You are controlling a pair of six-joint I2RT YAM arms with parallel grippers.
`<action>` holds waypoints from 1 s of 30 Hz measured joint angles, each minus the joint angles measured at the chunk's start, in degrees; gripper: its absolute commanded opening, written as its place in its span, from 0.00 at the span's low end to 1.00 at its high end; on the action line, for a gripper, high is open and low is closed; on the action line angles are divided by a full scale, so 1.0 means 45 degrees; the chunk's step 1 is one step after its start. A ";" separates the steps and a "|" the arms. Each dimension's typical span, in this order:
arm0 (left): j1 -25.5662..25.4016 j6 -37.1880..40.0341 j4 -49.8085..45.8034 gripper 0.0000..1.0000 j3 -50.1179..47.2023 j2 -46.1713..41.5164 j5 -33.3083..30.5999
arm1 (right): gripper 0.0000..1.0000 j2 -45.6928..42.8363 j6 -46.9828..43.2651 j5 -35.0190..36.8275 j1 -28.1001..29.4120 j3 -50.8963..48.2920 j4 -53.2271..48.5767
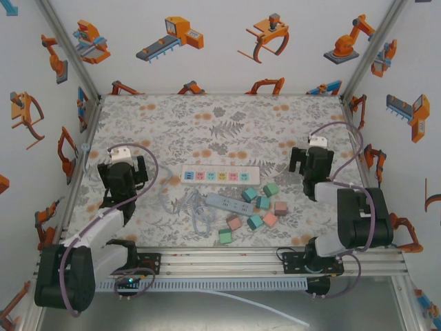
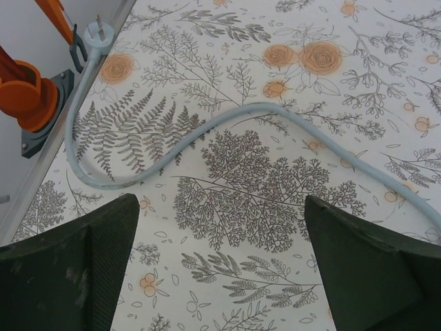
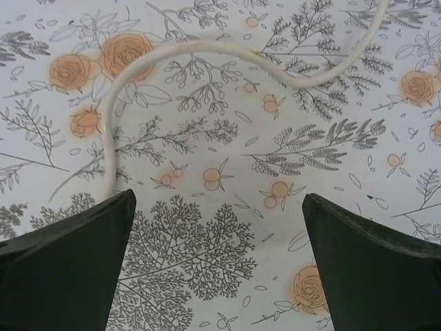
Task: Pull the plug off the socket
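A white power strip (image 1: 220, 174) with coloured sockets lies mid-table, and a blue-grey strip (image 1: 231, 203) sits just in front of it. A pale blue-grey plug (image 2: 98, 34) lies loose by the left wall, prongs bare, and its cable (image 2: 227, 114) curves across the mat. My left gripper (image 1: 122, 171) (image 2: 220, 269) hovers open over bare mat, left of the strips. My right gripper (image 1: 311, 162) (image 3: 217, 265) is open too, right of the strips, with a white cable (image 3: 207, 48) looping ahead of it. I cannot tell whether any plug sits in the strips.
Several coloured cubes (image 1: 258, 207) lie scattered around the blue-grey strip. A tangle of grey cable (image 1: 193, 207) lies left of it. White walls close the table on three sides, with the aluminium frame rail (image 1: 220, 258) at the near edge.
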 measured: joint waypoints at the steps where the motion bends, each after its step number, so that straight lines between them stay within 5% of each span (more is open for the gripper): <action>1: 0.0049 0.0000 0.0170 0.97 0.0000 0.0209 0.0087 | 0.96 0.0083 -0.0053 -0.0078 -0.0073 -0.0199 0.0272; 7: 0.0350 -0.0029 0.1219 0.97 0.0000 0.1243 0.0505 | 0.96 0.0763 -0.0068 -0.0913 -0.0670 -0.0996 0.2205; 22: 0.1671 -0.0539 0.4279 0.97 0.0918 0.6329 0.2764 | 0.99 0.0797 0.0151 -0.0821 -0.0685 -0.1069 0.2963; 30: 0.1656 -0.0544 0.4677 0.97 0.1030 0.6484 0.3468 | 0.99 0.0797 0.0151 -0.0865 -0.0685 -0.1069 0.2963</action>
